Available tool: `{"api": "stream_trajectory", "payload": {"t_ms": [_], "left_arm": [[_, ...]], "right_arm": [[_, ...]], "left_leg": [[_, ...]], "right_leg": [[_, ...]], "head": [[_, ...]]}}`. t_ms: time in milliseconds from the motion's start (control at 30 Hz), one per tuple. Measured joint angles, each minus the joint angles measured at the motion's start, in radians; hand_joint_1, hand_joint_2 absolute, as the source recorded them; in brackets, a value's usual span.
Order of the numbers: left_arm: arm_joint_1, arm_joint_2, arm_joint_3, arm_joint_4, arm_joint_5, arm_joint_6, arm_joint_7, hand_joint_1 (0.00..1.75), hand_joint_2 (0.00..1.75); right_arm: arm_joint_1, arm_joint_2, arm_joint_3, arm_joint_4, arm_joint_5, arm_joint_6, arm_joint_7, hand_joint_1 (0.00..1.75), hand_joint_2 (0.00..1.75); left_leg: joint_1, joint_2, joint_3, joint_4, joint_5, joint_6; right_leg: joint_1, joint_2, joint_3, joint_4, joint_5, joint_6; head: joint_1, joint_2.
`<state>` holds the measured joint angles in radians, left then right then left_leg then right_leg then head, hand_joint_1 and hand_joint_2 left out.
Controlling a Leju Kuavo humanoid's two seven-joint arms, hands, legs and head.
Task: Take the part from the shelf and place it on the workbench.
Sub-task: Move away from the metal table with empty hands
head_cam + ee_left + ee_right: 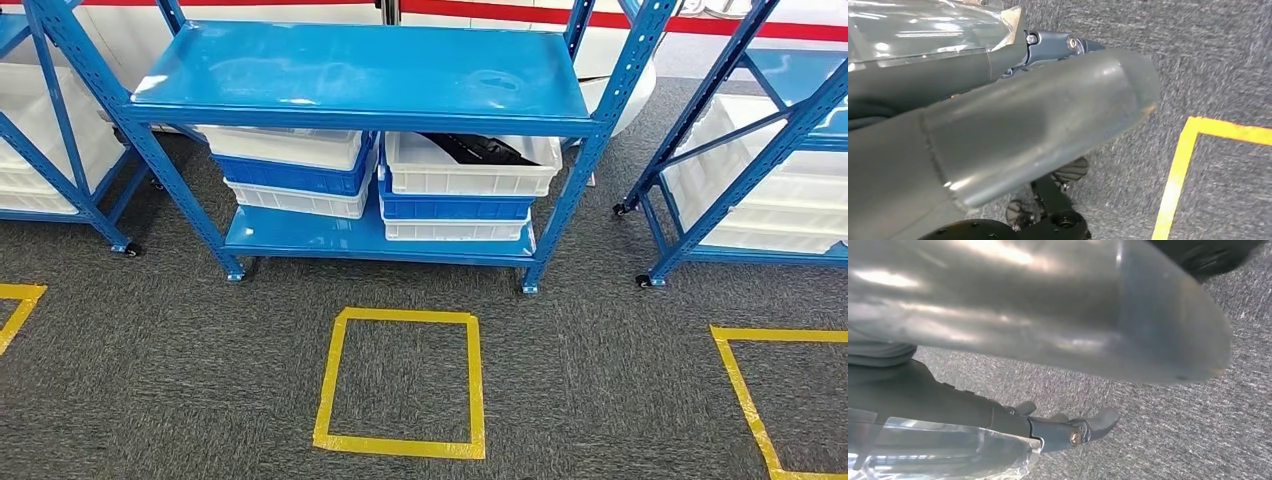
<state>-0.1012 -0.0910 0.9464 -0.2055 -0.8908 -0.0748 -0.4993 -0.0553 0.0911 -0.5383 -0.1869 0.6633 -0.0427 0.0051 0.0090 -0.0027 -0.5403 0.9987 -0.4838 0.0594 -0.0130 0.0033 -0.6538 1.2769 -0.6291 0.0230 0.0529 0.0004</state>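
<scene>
Both arms hang low over the carpet: the left hand and the right hand each hold nothing, and the right hand's fingers lie spread, but whether the left hand's lie spread or curled I cannot tell. The dark part lies in the top white bin of the right-hand stack on the blue shelf, well ahead of and apart from both hands. The shelf board over the bin probably keeps it reachable only from the front.
</scene>
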Motion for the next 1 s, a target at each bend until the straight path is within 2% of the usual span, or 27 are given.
{"api": "stream_trajectory", "payload": {"t_ms": [33,67,100,133,167,200,233,300,367,400,467,500,533,567,633,667,700,767,833,867,900,933,1000], "left_arm": [[0.001,0.000,0.000,0.000,0.000,0.000,0.000,0.00,0.00],[0.001,-0.001,0.000,0.000,-0.002,0.000,0.000,0.00,0.00],[0.002,-0.002,0.000,0.000,-0.004,0.000,0.000,0.00,0.00],[0.002,-0.003,0.000,0.000,-0.006,0.000,0.000,0.00,0.00],[0.001,-0.003,0.000,0.000,-0.008,0.000,0.000,0.00,0.00],[0.000,-0.004,0.000,0.000,-0.009,0.000,0.000,0.00,0.00],[-0.001,-0.003,0.000,0.000,-0.009,0.000,0.000,0.00,0.00],[-0.003,-0.003,0.000,0.000,-0.010,0.000,0.000,0.00,0.00],[-0.004,-0.004,0.000,0.000,-0.010,-0.001,-0.001,0.00,0.00],[-0.004,-0.004,0.000,0.000,-0.010,-0.001,-0.001,0.00,0.00],[-0.004,-0.004,0.000,0.000,-0.011,-0.001,-0.002,0.00,0.00],[-0.003,-0.004,0.000,0.000,-0.011,-0.001,-0.002,0.00,0.00],[-0.001,-0.004,0.000,0.000,-0.011,-0.001,-0.002,0.00,0.00],[0.000,-0.004,0.000,0.000,-0.011,-0.001,-0.002,0.00,0.00],[0.001,-0.003,0.000,0.000,-0.011,-0.001,-0.002,0.00,0.00],[0.000,-0.002,0.000,0.000,-0.011,-0.001,-0.002,0.00,0.00],[-0.001,-0.002,0.000,0.000,-0.012,-0.001,-0.002,0.00,0.00],[-0.002,-0.001,0.000,0.000,-0.014,-0.002,-0.003,0.00,0.00],[-0.002,-0.002,0.000,0.000,-0.015,-0.002,-0.004,0.00,0.00],[-0.002,-0.003,0.000,0.000,-0.015,-0.003,-0.004,0.00,0.00],[-0.002,-0.003,0.000,0.000,-0.015,-0.004,-0.005,0.00,0.00],[-0.003,-0.003,0.000,0.000,-0.015,-0.005,-0.005,0.00,0.00],[-0.004,-0.004,0.000,0.000,-0.015,-0.006,-0.005,0.00,0.00]], "right_arm": [[0.002,-0.001,0.000,0.000,0.000,0.000,0.000,0.00,0.00],[0.003,-0.001,0.000,0.000,0.000,0.000,0.000,0.00,0.00],[0.004,-0.002,0.000,0.000,0.000,0.000,0.000,0.00,0.00],[0.004,-0.003,0.000,0.000,0.000,0.000,0.000,0.00,0.00],[0.004,-0.003,0.000,0.000,0.001,0.000,0.001,0.00,0.00],[0.002,-0.002,0.000,0.000,0.001,0.000,0.001,0.00,0.00],[0.002,-0.002,0.000,0.000,0.002,0.000,0.002,0.00,0.00],[0.000,-0.002,0.000,0.000,0.003,-0.001,0.003,0.00,0.00],[0.000,-0.002,-0.001,0.000,0.004,-0.002,0.005,0.00,0.00],[0.000,-0.002,-0.001,0.000,0.006,-0.003,0.005,0.00,0.00],[-0.001,-0.001,-0.001,0.000,0.009,-0.003,0.005,0.00,0.00],[-0.001,-0.001,-0.001,0.000,0.009,-0.003,0.006,0.00,0.00],[0.001,-0.001,-0.001,0.000,0.010,-0.003,0.007,0.00,0.00],[0.002,-0.001,-0.001,0.000,0.010,-0.003,0.008,0.00,0.00],[0.005,0.000,-0.001,0.000,0.011,-0.004,0.010,0.00,0.00],[0.004,0.001,-0.001,0.000,0.011,-0.005,0.011,0.00,0.00],[0.003,0.002,-0.001,0.000,0.011,-0.007,0.012,0.00,0.00],[0.000,0.004,-0.001,0.001,0.011,-0.010,0.014,0.00,0.00],[-0.001,0.004,-0.001,0.000,0.013,-0.012,0.015,0.00,0.00],[-0.002,0.004,-0.001,0.000,0.015,-0.012,0.015,0.00,0.00],[-0.002,0.004,-0.001,0.000,0.016,-0.013,0.015,0.00,0.00],[-0.002,0.005,-0.001,0.000,0.017,-0.013,0.015,0.00,0.00],[-0.001,0.005,-0.002,0.000,0.018,-0.013,0.015,0.00,0.00]], "left_leg": [[0.000,-0.002,0.009,0.000,-0.007,0.000],[0.000,-0.004,0.019,0.000,-0.015,-0.002],[0.001,-0.006,0.032,0.000,-0.024,-0.005],[0.000,-0.007,0.042,0.000,-0.034,-0.010],[-0.001,-0.007,0.051,0.001,-0.045,-0.016],[-0.003,-0.007,0.056,0.001,-0.055,-0.022],[-0.004,-0.007,0.059,0.000,-0.063,-0.027],[-0.001,-0.006,0.065,-0.002,-0.072,-0.037],[0.003,-0.004,0.055,0.034,-0.095,-0.047],[0.005,-0.003,0.035,0.078,-0.116,-0.052],[0.005,-0.001,-0.051,0.223,-0.169,-0.059],[0.005,-0.001,-0.094,0.281,-0.178,-0.061],[0.005,-0.001,-0.128,0.312,-0.168,-0.061],[0.005,-0.001,-0.138,0.297,-0.134,-0.059],[0.005,0.000,-0.111,0.175,-0.032,-0.049],[0.002,0.000,-0.090,0.113,0.002,-0.044],[-0.002,0.000,-0.074,0.071,0.021,-0.039],[-0.009,0.000,-0.063,0.048,0.016,-0.031],[-0.008,-0.001,-0.051,0.036,0.016,-0.021],[-0.006,-0.001,-0.042,0.028,0.017,-0.015],[-0.003,-0.001,-0.033,0.020,0.018,-0.009],[-0.002,0.001,-0.027,0.016,0.016,-0.004],[-0.003,0.000,-0.018,0.015,0.008,0.003]], "right_leg": [[0.000,0.000,-0.020,0.014,0.010,0.007],[-0.001,0.000,-0.019,-0.014,0.039,0.018],[-0.003,-0.001,0.000,-0.078,0.081,0.029],[-0.005,-0.003,0.025,-0.148,0.121,0.035],[-0.005,-0.004,0.050,-0.207,0.149,0.035],[-0.006,-0.004,0.067,-0.243,0.163,0.028],[-0.004,-0.004,0.074,-0.253,0.163,0.017],[-0.004,-0.001,0.081,-0.257,0.157,-0.002],[-0.009,0.000,0.092,-0.260,0.151,-0.017],[-0.012,0.000,0.098,-0.262,0.147,-0.024],[-0.010,0.000,0.109,-0.262,0.136,-0.035],[-0.010,0.000,0.115,-0.262,0.130,-0.037],[-0.009,0.001,0.123,-0.262,0.123,-0.038],[-0.009,0.002,0.133,-0.262,0.116,-0.036],[-0.009,0.005,0.153,-0.263,0.100,-0.032],[-0.006,0.006,0.159,-0.263,0.092,-0.027],[-0.004,0.007,0.162,-0.264,0.085,-0.022],[0.001,0.008,0.164,-0.270,0.078,-0.011],[0.002,0.005,0.170,-0.271,0.071,0.000],[0.003,0.004,0.165,-0.253,0.061,0.002],[0.004,0.003,0.146,-0.213,0.044,0.001],[0.003,0.003,0.112,-0.150,0.021,-0.002],[0.003,0.003,0.022,-0.012,-0.017,-0.003]], "head": [[0.000,0.000],[0.000,0.000],[0.000,0.000],[0.000,0.000],[0.000,0.000],[-0.001,0.000],[-0.003,0.000],[-0.004,0.000],[-0.005,0.000],[-0.006,0.000],[-0.007,0.000],[-0.007,0.000],[-0.007,0.000],[-0.007,0.000],[-0.007,0.000],[-0.007,0.000],[-0.007,0.000],[-0.007,0.000],[-0.007,0.000],[-0.006,0.000],[-0.004,0.000],[-0.003,0.000],[-0.002,0.000]]}}
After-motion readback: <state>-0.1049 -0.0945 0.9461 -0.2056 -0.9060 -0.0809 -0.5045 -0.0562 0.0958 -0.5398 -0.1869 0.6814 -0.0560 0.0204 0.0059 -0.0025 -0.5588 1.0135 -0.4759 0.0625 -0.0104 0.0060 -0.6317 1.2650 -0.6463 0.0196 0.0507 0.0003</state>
